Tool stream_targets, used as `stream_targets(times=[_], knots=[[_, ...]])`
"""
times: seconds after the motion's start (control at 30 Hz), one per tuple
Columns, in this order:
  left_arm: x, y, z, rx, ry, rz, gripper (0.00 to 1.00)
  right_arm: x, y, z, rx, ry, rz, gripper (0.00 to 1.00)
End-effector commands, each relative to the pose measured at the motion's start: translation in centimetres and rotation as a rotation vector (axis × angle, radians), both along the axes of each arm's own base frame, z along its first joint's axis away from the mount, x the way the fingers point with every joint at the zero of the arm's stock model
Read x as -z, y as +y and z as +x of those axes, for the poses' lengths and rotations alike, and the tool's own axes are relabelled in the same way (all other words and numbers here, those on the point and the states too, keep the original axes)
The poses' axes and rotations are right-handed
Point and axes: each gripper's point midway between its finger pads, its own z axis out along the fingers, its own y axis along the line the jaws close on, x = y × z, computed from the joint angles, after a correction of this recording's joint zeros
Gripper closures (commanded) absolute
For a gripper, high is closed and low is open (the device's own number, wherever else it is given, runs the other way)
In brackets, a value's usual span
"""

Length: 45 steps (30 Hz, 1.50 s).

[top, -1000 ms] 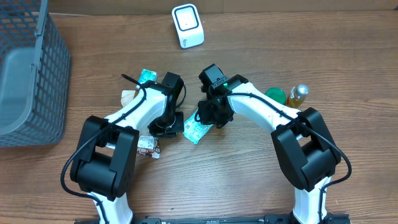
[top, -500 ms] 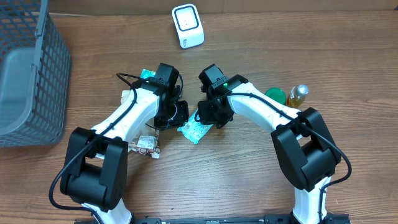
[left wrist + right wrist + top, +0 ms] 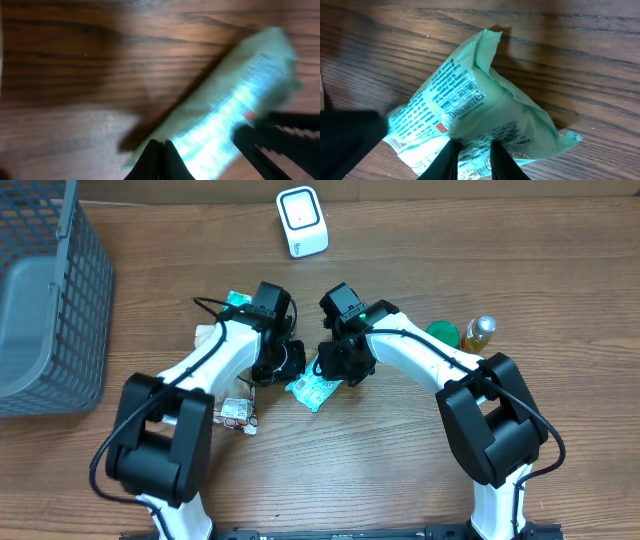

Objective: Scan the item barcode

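Jaws shut on the left gripper (image 3: 284, 366) and clamped on the one green packet (image 3: 312, 390) by the right gripper (image 3: 336, 368), two arms bend inward robot-side of the scanner (image 3: 302, 222); left wrist: the packet's long axis runs lower-left to upper-right, fingertips (image 3: 148, 161) at its edge; right wrist: print faces up.

Left pincer (image 3: 161, 146) closed tight; right pincer (image 3: 473, 148) clamping, jaws slightly apart.
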Motion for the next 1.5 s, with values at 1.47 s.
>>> stream_targets(times=[1.47], knots=[[3.4,3.2,-0.9,0.008,0.084,0.109,0.96,2.8,-1.0,-0.6,0.003,0.039,-0.073,0.74]])
